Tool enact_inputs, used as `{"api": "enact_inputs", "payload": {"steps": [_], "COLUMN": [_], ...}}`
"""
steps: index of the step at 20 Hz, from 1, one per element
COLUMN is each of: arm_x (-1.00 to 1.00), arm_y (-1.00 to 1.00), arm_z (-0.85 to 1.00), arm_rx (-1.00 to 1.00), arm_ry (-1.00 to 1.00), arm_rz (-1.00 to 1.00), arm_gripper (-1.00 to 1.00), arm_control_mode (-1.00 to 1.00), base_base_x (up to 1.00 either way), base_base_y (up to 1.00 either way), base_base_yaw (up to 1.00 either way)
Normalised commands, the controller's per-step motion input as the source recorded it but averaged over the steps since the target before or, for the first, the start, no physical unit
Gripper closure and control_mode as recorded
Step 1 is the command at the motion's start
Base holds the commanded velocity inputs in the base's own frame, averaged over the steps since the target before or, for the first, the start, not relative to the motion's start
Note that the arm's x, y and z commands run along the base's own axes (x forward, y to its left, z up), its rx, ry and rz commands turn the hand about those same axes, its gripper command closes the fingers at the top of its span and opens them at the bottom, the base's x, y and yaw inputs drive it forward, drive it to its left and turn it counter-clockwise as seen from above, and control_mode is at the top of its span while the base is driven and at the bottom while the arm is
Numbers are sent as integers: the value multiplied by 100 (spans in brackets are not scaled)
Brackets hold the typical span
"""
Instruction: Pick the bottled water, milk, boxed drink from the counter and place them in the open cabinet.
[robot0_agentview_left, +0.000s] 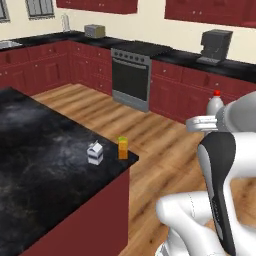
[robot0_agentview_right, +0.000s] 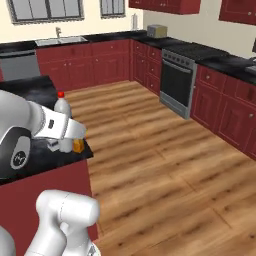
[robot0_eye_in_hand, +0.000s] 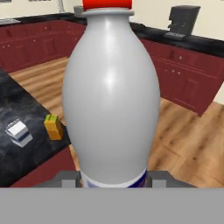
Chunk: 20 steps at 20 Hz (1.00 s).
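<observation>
Beyond the desk (robot0_agentview_left: 50, 165) corner, over the floor, my claw (robot0_eye_in_hand: 113, 177) holds the bottle (robot0_eye_in_hand: 111, 96) upright; carton (robot0_agentview_left: 95, 153) and box (robot0_agentview_left: 123, 148) wait near that corner. Next, find the cabinet.

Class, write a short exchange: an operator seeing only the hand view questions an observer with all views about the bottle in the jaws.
Operator: The bottle blocks my view. What is behind it?
Observer: A stove stands in the far cabinet run, per the left base view.
Operator: Is the bottle over the counter?
Observer: Left base view shows the bottled water upright, right of the counter corner, beyond the boxed drink and milk.
</observation>
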Motion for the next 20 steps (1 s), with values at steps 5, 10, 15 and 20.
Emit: {"api": "enact_inputs", "payload": {"steps": [5,10,15,20], "arm_x": [0,0,0,0], "arm_y": [0,0,0,0], "arm_z": [0,0,0,0], "arm_rx": [0,0,0,0], "arm_ry": [0,0,0,0], "arm_rz": [0,0,0,0], "arm_gripper": [100,100,100,100], "arm_control_mode": [100,100,100,100], "base_base_x": [-2,0,20,62], "base_base_y": [-10,-10,-9,-19], "base_base_yaw": [-39,-39,-36,-20]}}
